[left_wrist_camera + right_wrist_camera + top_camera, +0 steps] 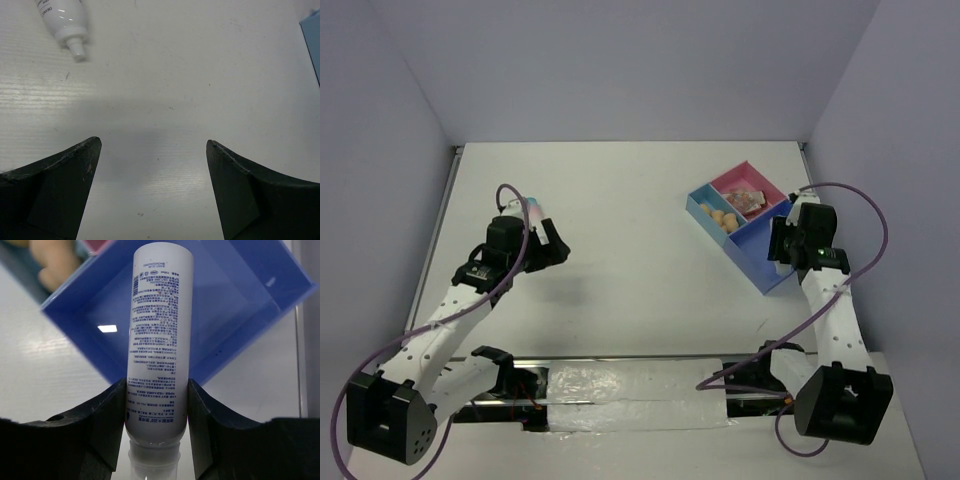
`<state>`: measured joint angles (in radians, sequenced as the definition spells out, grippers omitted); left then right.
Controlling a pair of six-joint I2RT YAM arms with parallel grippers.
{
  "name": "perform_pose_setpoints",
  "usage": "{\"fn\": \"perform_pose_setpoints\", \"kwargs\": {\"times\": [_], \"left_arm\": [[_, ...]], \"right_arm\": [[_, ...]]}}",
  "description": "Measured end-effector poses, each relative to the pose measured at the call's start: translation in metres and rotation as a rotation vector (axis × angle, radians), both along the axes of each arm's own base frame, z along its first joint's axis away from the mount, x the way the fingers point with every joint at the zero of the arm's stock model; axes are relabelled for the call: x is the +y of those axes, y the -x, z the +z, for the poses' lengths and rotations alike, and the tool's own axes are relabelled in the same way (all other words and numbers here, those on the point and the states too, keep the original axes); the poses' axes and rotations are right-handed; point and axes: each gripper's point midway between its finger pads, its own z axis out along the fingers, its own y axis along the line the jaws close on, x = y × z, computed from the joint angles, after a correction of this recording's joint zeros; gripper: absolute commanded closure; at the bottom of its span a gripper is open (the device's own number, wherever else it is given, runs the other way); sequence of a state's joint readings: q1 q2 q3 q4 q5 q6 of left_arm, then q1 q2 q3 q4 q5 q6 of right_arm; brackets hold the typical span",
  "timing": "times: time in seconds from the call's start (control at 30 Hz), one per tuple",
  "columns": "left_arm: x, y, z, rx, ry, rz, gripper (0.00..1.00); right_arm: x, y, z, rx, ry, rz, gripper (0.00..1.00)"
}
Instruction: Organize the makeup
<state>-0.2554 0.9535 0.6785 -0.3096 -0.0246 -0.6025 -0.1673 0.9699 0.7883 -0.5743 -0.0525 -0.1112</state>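
Divided tray [767, 272] at right rear of white table [640, 230], peach sponges [725, 218] in one compartment, right gripper [779, 241] over the blue one, left gripper [556, 249] beside a pink-white tube [534, 210]

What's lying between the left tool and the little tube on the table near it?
Nothing; the left wrist view shows bare table between left tool and tube.

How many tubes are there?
2. One white tube with blue print is held in the right gripper, by the blue tray. The other tube lies on the table near the open left gripper. More could be hidden.
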Motion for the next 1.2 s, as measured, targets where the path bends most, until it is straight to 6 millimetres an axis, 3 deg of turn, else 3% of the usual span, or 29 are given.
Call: {"fn": "perform_pose_setpoints", "kwargs": {"times": [0.17, 0.37, 0.47, 0.6, 0.7, 0.9, 1.0, 1.1, 1.2], "left_arm": [[0.0, -0.001, 0.001, -0.004, 0.003, -0.001, 0.01], [0.002, -0.001, 0.001, -0.005, 0.003, 0.004, 0.01], [0.003, -0.001, 0.003, -0.012, 0.004, 0.008, 0.01], [0.005, -0.001, 0.01, -0.036, 0.011, 0.014, 0.01], [0.006, -0.001, 0.014, -0.049, 0.014, 0.019, 0.01], [0.01, 0.001, 0.011, -0.041, 0.011, 0.03, 0.01], [0.014, -0.001, 0.007, -0.023, 0.004, 0.042, 0.01], [0.019, -0.002, -0.003, 0.025, -0.01, 0.06, 0.09], [0.027, -0.006, -0.011, 0.062, -0.025, 0.08, 0.49]], "right_arm": [[-0.025, -0.004, -0.018, 0.077, -0.036, -0.19, 1.0], [-0.032, -0.038, -0.042, 0.217, -0.143, -0.284, 0.98], [-0.03, -0.05, -0.059, 0.288, -0.191, -0.297, 0.82], [-0.027, -0.045, -0.08, 0.372, -0.222, -0.3, 0.56], [-0.026, -0.044, -0.081, 0.378, -0.232, -0.3, 0.37], [-0.021, -0.044, -0.079, 0.377, -0.255, -0.275, 0.12], [-0.018, -0.044, -0.07, 0.353, -0.26, -0.242, 0.05], [-0.012, -0.046, -0.05, 0.296, -0.256, -0.165, 0.01], [0.004, -0.047, -0.023, 0.212, -0.268, -0.006, 0.05]]}}
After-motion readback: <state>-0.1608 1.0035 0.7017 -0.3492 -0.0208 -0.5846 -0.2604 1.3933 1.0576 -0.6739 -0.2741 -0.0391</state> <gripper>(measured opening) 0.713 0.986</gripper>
